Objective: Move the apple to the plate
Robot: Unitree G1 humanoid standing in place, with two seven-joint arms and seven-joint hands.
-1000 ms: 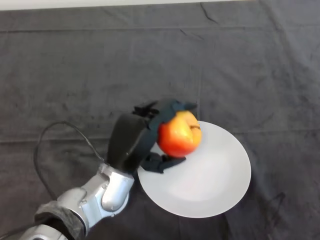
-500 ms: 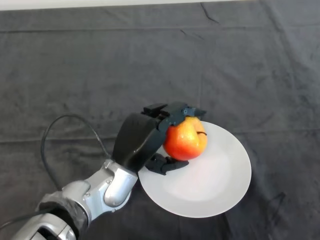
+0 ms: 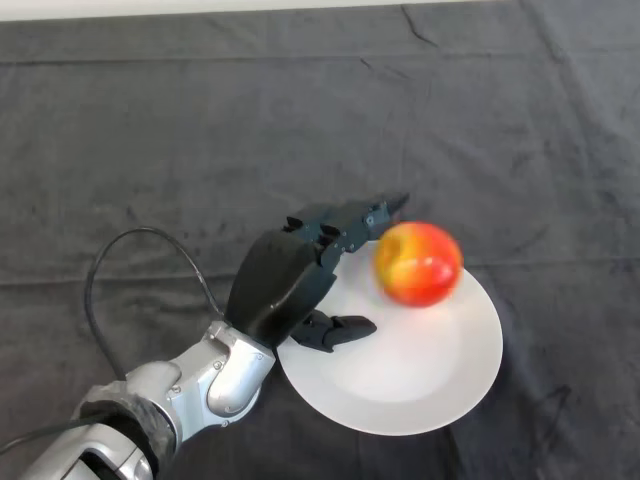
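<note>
Our hand (image 3: 290, 285) is released, fingers straight; the apple (image 3: 418, 263) sits free at the plate's (image 3: 440, 385) one o'clock rim. We should withdraw gently, avoiding nudging it.

A red apple (image 3: 418, 263), shaded into yellow-orange on the side turned toward the hand, is seen over the far rim of a plain white plate (image 3: 440, 375). Just left of the plate, a black hand (image 3: 290, 285) is carried on a silver-grey arm (image 3: 205, 380). All around the plate a dark charcoal cloth (image 3: 200, 130) is spread, unpatterned, and beyond the plate a pale strip is shown along the cloth's far edge
</note>
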